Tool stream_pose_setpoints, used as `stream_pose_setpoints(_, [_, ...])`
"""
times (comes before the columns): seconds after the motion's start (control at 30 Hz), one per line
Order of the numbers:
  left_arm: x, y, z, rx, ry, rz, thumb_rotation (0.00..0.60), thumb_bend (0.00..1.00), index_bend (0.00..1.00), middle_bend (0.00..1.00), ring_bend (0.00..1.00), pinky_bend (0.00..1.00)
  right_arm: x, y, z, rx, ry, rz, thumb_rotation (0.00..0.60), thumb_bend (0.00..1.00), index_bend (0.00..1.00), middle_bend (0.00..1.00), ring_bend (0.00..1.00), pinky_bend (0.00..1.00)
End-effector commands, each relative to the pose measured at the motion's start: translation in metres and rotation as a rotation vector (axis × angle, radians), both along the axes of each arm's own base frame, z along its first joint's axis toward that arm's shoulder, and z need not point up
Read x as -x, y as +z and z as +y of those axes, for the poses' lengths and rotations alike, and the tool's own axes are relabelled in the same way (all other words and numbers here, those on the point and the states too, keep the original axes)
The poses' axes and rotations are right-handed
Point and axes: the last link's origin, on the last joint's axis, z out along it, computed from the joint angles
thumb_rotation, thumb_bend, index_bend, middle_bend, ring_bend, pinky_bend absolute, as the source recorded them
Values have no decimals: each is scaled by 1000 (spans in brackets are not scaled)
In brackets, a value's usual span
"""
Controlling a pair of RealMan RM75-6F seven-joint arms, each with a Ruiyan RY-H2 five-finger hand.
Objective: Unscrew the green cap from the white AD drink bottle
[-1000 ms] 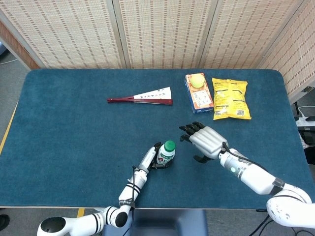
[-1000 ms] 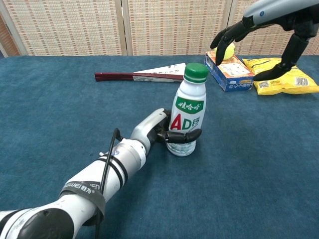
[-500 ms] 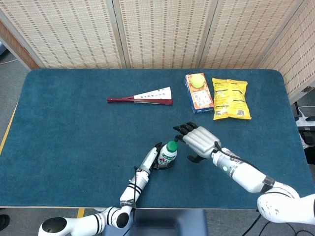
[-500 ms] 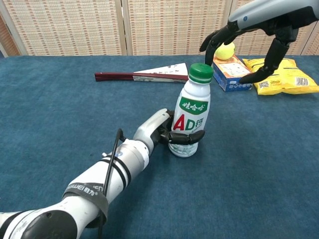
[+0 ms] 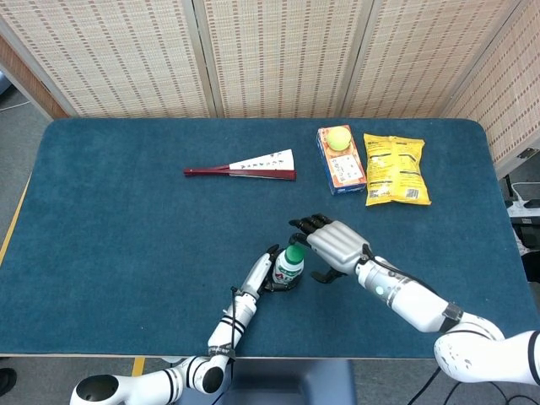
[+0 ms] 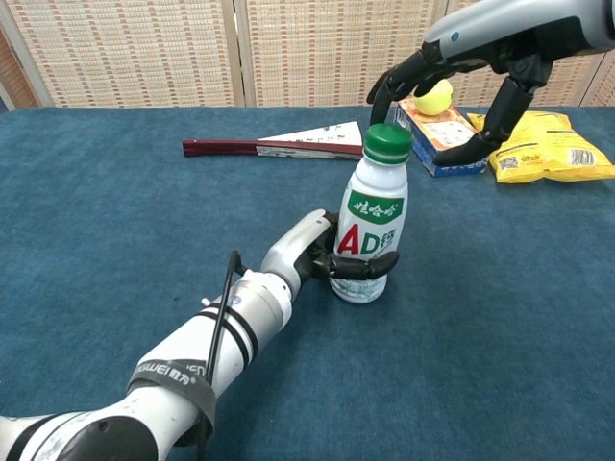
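Two hands are at the bottle. The left hand (image 6: 322, 254) is wrapped round the lower body of the white AD drink bottle (image 6: 368, 233), dark fingers (image 6: 365, 267) curled across the front just under the red and green lettering, gripping it firmly as it stands on the blue surface (image 6: 115, 211) with a slight tilt. The green cap (image 6: 388, 141) sits on the neck. The right hand (image 6: 480, 58) hangs over the cap with its fingers spread and arched downward, holding nothing; in the chest view the fingertips (image 6: 380, 96) hover just behind and beside the cap, and whether they touch it I cannot tell. From the head view the right hand (image 5: 336, 245) sits just right of the bottle (image 5: 288, 265), with the left hand (image 5: 263, 272) tucked against the bottle's left side, near the front edge of the surface.

Further back lies a folded fan (image 5: 245, 167), white paper with dark red sticks. To the right, a blue and orange box (image 5: 341, 166) carries a yellow ball (image 5: 338, 138) on top, and just beside it lies a yellow snack bag (image 5: 395, 170). A woven screen (image 5: 278, 51) stands behind it all.
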Motion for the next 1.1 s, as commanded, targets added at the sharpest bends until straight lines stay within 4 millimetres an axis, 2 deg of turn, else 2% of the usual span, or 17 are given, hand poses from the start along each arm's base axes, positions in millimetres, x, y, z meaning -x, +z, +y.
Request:
stream_pose_setpoints(0.03, [-1,0,0,-3,-5,-1,600,782,770,774,275,28,0,-2,1,-16,-9,-30,555,275,204,0,0,0])
stream_pose_setpoints(0.3, [1,4,-2,-43,-12,-39,600,792,773,765,248,34,-5,0,4,-97,-82,-137,553,281,142,0,0,0])
stream_pose_setpoints(0.4, [6,6,-1,-61,-4,-45,600,792,773,757,222,30,-3,13,-2,-22,-27,-137,554,281,105,0,0,0])
stream_pose_setpoints(0.5, [9,2,0,-39,6,-39,600,792,774,760,218,30,-1,25,-7,62,36,-119,551,283,117,0,0,0])
stream_pose_setpoints(0.63, [11,-3,0,-7,9,-7,600,793,773,779,303,86,-2,33,-6,101,93,-58,550,285,163,0,0,0])
stream_pose_setpoints(0.77, [11,-4,-1,3,21,-3,600,826,765,845,419,273,-1,34,-5,112,133,19,549,285,196,0,0,0])
stream_pose_setpoints(0.83, [13,-4,-3,4,9,9,600,864,764,853,438,323,0,32,-4,111,143,53,550,285,211,0,0,0])
stream_pose_setpoints(0.93, [15,-6,-6,26,17,-6,600,902,767,852,439,310,0,29,-3,113,155,91,549,285,230,0,0,0])
stream_pose_setpoints(1.1, [14,-8,-8,58,21,-15,600,911,767,852,439,298,1,25,-3,124,169,136,549,288,247,0,0,0])
